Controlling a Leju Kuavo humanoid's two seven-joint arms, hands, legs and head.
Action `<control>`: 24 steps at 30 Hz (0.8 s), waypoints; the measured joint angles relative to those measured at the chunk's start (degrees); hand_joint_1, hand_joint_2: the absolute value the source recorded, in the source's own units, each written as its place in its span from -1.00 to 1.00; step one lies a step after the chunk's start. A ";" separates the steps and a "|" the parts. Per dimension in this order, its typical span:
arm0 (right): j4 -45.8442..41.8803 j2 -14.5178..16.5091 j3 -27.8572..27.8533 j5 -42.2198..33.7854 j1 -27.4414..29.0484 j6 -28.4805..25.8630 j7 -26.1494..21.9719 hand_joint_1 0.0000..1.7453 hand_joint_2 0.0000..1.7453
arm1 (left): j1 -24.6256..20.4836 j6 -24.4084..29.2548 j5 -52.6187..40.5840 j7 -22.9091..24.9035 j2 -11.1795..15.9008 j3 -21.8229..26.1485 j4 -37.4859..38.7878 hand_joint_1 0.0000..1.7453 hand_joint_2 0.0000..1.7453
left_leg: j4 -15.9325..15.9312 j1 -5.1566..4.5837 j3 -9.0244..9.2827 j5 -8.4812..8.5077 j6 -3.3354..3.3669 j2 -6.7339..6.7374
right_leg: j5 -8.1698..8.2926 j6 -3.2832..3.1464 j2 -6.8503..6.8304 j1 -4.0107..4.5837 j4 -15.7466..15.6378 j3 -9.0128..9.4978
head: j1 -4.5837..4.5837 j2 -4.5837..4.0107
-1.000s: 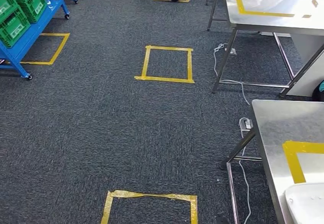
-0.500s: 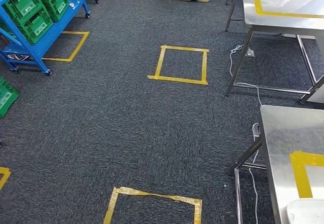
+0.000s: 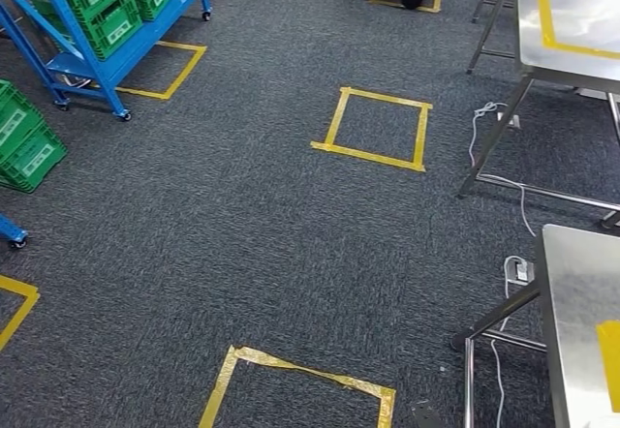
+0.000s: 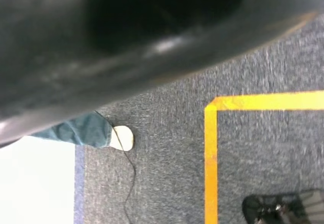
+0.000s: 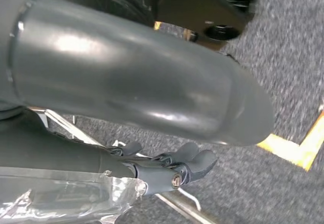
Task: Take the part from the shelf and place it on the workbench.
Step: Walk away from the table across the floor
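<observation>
Grey carpet floor (image 3: 219,234) bears yellow tape squares (image 3: 377,128) and green crates (image 3: 25,142).

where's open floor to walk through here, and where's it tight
Open carpet runs down the middle, between the blue shelf with green crates on the left and the steel tables on the right, around the taped yellow square. It is tight at the right, where cables trail beside the near workbench, and at far left by the floor crates.

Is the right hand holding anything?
Cannot tell. The right hand has its dark fingers stretched out beside crinkled clear plastic; whether it grips that plastic is hidden.
</observation>
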 joint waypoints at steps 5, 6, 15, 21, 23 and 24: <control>0.02 0.50 0.03 0.04 0.01 -0.64 0.53 -1.00 -1.00 | -0.17 -0.39 -0.22 -0.14 0.70 0.01 0.01 -1.00 -1.00 | 0.10 0.14 0.17 -0.02 0.01 -2.32 | 1.65 0.07 0.96 -0.23 2.36 -1.64 | 0.09 0.00; 0.02 0.56 0.03 0.04 -0.05 -0.72 0.53 -1.00 -1.00 | -0.19 -0.39 -0.25 -0.14 0.82 0.01 0.02 -1.00 -1.00 | 0.18 0.15 0.18 -0.05 -0.22 -2.81 | 3.32 0.16 1.75 -0.42 -1.54 0.19 | 0.10 0.00; 0.02 1.16 -0.04 0.07 -0.19 -0.87 0.48 -1.00 -1.00 | -0.39 -0.39 -0.72 -0.14 1.57 0.01 0.15 -1.00 -1.00 | 8.19 0.21 -4.11 -4.41 -2.62 -1.18 | 5.39 -2.35 1.49 -0.41 -8.26 3.38 | -0.40 0.00; 0.02 1.16 -0.05 0.08 -0.17 -0.87 0.50 -1.00 -1.00 | -0.36 -0.39 -0.78 -0.14 1.65 0.00 0.32 -1.00 -1.00 | 9.44 0.07 -4.19 -2.61 -2.21 0.28 | 5.19 -2.60 -1.05 -0.10 -8.26 3.52 | -0.44 0.00; 0.02 1.20 -0.06 0.09 -0.22 -0.89 0.49 -1.00 -1.00 | -0.63 -0.39 -0.84 -0.14 1.68 -0.01 0.33 -1.00 -1.00 | 2.50 -0.25 -0.73 -0.38 -1.75 1.71 | 4.99 -2.19 -1.72 0.16 -8.13 3.61 | -0.45 0.00; 0.02 1.22 -0.06 0.09 -0.23 -0.90 0.49 -1.00 -1.00 | -0.76 -0.40 -0.87 -0.14 1.69 -0.02 0.34 -1.00 -1.00 | 0.90 -0.40 -0.04 -0.19 -1.56 2.06 | 4.93 -1.92 -2.04 0.27 -8.14 3.63 | -0.44 0.00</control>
